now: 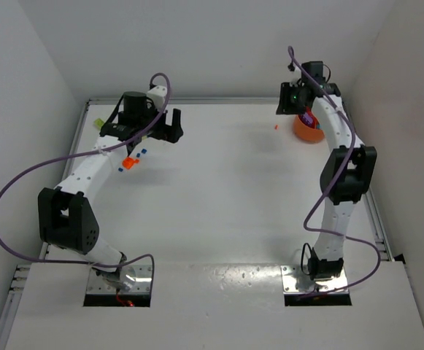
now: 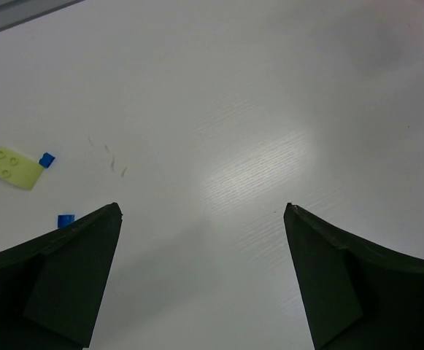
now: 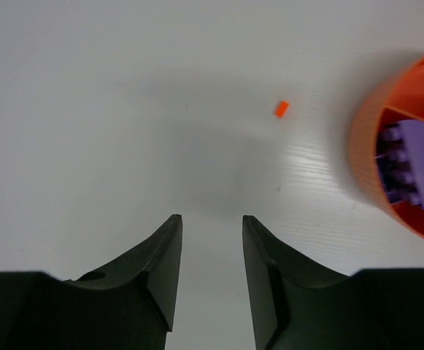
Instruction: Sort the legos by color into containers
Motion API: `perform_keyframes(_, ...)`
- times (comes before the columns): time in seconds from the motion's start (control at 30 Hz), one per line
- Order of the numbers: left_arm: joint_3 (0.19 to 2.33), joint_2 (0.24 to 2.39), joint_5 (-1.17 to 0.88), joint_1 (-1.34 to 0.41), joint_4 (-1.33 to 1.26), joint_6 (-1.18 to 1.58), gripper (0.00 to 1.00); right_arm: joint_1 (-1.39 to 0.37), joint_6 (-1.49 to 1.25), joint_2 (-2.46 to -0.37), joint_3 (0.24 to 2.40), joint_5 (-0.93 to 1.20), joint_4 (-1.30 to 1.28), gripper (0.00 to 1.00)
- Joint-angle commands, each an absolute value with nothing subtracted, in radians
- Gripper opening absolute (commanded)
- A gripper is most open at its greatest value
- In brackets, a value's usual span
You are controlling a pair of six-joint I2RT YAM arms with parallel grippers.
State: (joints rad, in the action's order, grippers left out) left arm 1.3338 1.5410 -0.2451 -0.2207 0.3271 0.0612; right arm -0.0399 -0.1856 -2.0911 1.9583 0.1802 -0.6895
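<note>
One orange brick point(image 3: 282, 109) lies loose on the desk point(image 3: 87, 109), near the bowl point(image 3: 368, 146) but not touching it. It sits ahead of the right gripper point(image 3: 210, 219) and off to its right. That gripper shows only a narrow gap between its fingers and holds nothing. It is not about to take this brick.

To take it well, the gripper should shift right until the brick sits centred in the gap. The gap should stay a little wider than the brick. The fingertips then need to go right down to the desk, because so small a piece is easily pushed away or flicked out by a high or lopsided pinch. The approach should also stay clear of the bowl wall.

The brick is a tiny bright orange chip, slightly tilted in the wrist view. The bowl is orange, round and open, and a purple brick point(image 3: 416, 157) lies in it.

The left gripper point(image 2: 202, 208) is spread wide and empty. A green plate point(image 2: 14, 168) lies to its left, with a blue brick point(image 2: 47, 160) at the plate's corner. A second blue brick point(image 2: 66, 219) lies closer to the gripper.
</note>
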Motion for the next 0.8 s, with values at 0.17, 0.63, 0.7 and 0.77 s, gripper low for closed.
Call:
perform_keyframes(0.17, 1.330, 1.523, -0.314, -0.213, 0.308, 0.026, 1.00, 0.083, -0.149, -2.023, 2.011, -0.107, -0.601, 0.57)
perform_keyframes(0.63, 1.330, 1.532, -0.324, -0.213, 0.308, 0.026, 1.00, 0.212, -0.002, -2.128, 2.051, -0.170, -0.626, 0.75)
perform_keyframes(0.7, 1.330, 1.532, -0.324, -0.213, 0.308, 0.026, 1.00, 0.212, 0.011, -2.111, 2.001, -0.170, -0.594, 0.84)
perform_keyframes(0.77, 1.330, 1.532, -0.324, -0.213, 0.308, 0.026, 1.00, 0.212, 0.011, -2.088, 1.939, -0.170, -0.560, 0.86)
